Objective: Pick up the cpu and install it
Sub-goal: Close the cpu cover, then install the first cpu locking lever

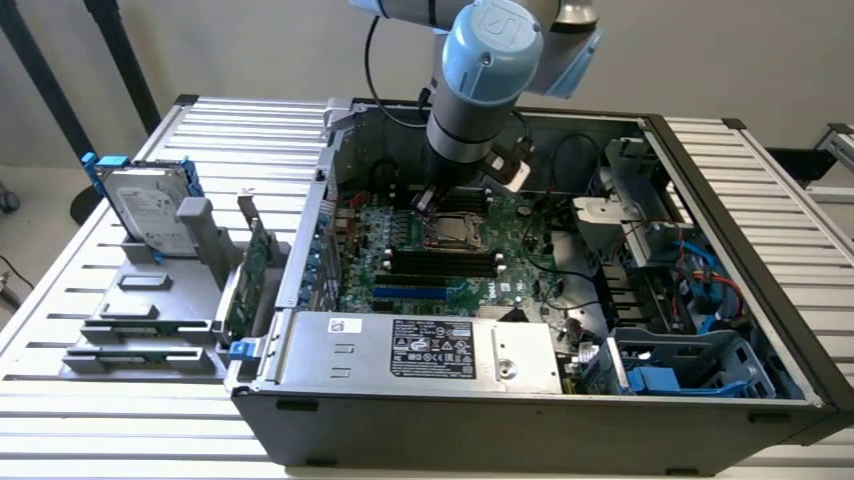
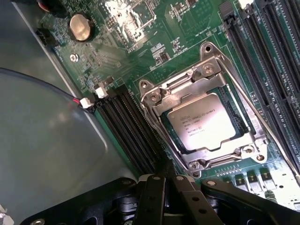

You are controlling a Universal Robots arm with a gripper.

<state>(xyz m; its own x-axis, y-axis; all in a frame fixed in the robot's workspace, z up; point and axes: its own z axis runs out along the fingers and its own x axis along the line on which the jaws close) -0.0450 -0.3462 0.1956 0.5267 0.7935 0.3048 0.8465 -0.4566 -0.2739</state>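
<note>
Silvery cpu (image 2: 201, 123) sits in the motherboard socket (image 2: 206, 75); my black fingers (image 2: 157, 187) hang closed and empty, just beside it.

The cpu (image 2: 201, 123) has a matt silvery-grey metal top with faint print, framed by a shiny bare-metal socket bracket (image 2: 154, 98). The motherboard (image 2: 168, 56) is glossy green circuit board. The gripper (image 2: 164, 197) looks like smooth black plastic. The computer case (image 1: 534, 415) is dull grey sheet metal
</note>
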